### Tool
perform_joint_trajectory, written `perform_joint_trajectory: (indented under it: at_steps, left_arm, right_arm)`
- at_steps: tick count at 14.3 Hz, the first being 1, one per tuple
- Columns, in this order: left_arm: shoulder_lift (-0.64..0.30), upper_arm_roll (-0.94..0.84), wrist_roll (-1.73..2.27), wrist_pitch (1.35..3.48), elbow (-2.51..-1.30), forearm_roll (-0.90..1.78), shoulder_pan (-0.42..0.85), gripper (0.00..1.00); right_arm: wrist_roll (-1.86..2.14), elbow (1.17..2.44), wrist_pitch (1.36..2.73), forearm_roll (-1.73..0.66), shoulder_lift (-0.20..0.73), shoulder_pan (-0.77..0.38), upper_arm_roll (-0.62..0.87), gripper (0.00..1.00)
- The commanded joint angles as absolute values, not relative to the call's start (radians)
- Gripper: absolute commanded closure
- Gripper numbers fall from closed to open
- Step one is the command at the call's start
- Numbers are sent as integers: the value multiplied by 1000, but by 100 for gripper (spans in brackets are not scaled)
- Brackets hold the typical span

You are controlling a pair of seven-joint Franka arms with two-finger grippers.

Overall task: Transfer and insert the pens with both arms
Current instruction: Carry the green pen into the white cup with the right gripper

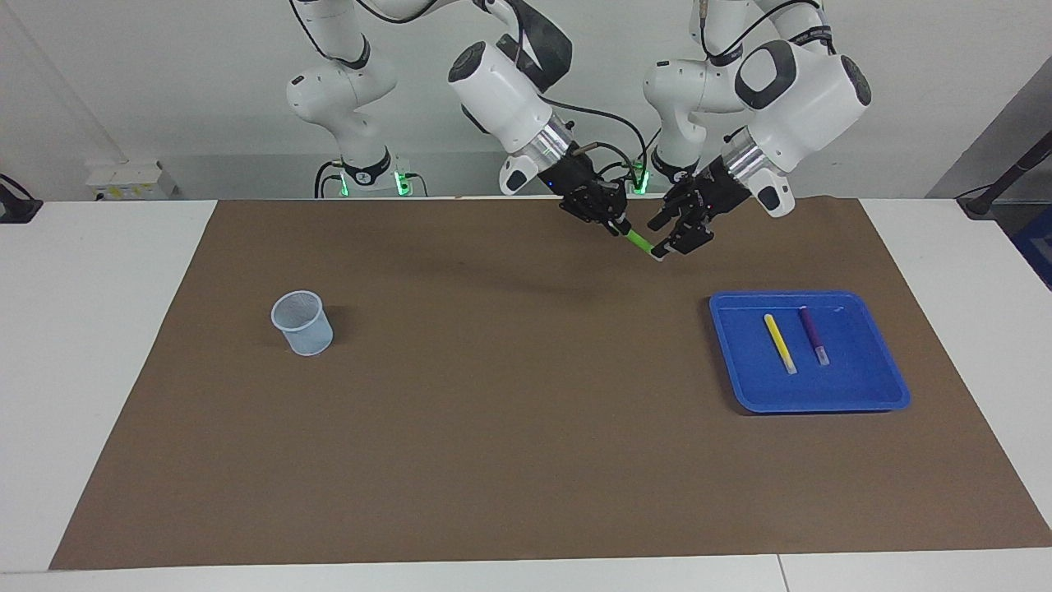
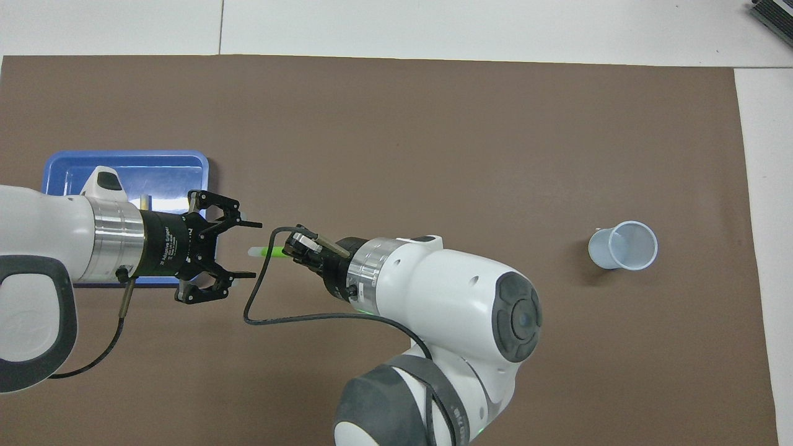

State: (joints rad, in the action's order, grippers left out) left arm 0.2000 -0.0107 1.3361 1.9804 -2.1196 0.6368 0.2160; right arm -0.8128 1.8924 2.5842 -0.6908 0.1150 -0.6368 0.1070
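Note:
My right gripper (image 1: 618, 228) (image 2: 293, 249) is shut on a green pen (image 1: 639, 241) (image 2: 267, 252) and holds it in the air over the brown mat. The pen's whitish end points at my left gripper (image 1: 670, 237) (image 2: 253, 249), which is open; the end sits level with its spread fingertips, and neither fingertip is pressed on it. A yellow pen (image 1: 779, 343) and a purple pen (image 1: 813, 335) lie side by side in the blue tray (image 1: 822, 403) (image 2: 124, 162). In the overhead view the left arm covers most of the tray.
A pale translucent cup (image 1: 304, 322) (image 2: 622, 246) stands upright on the mat (image 1: 509, 427) toward the right arm's end of the table. The blue tray lies toward the left arm's end. White table borders the mat on all sides but the robot's.

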Motion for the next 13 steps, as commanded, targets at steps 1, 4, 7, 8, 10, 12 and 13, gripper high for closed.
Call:
perform_joint_trajectory:
  at_steps: [1, 4, 7, 8, 10, 12, 13]
  left_arm:
    - [230, 5, 1266, 1996, -2151, 647, 232, 0]
    - [232, 8, 1096, 1965, -2152, 638, 213, 0]
    - [236, 8, 858, 1886, -2145, 551, 158, 0]
    - [238, 9, 757, 1859, -2143, 514, 134, 0]
    - [238, 9, 556, 1806, -2135, 471, 69, 0]
    - [236, 9, 395, 1770, -2119, 424, 28, 0]
    - [236, 11, 329, 1764, -2118, 399, 26, 0]
  right_arm:
    - [-665, 1890, 2469, -697, 101, -582, 109, 100]
    - [-507, 1876, 2280, -570, 89, -510, 104, 100]
    - [-335, 1871, 2107, -473, 63, -418, 106, 100]
    - [-257, 1871, 2051, -453, 58, -387, 103, 100]
    - [-110, 1870, 1952, -343, 49, -319, 106, 100]
    - [31, 1856, 1850, -215, 41, -273, 104, 100]
    - [119, 1855, 1803, -152, 31, -253, 106, 100]
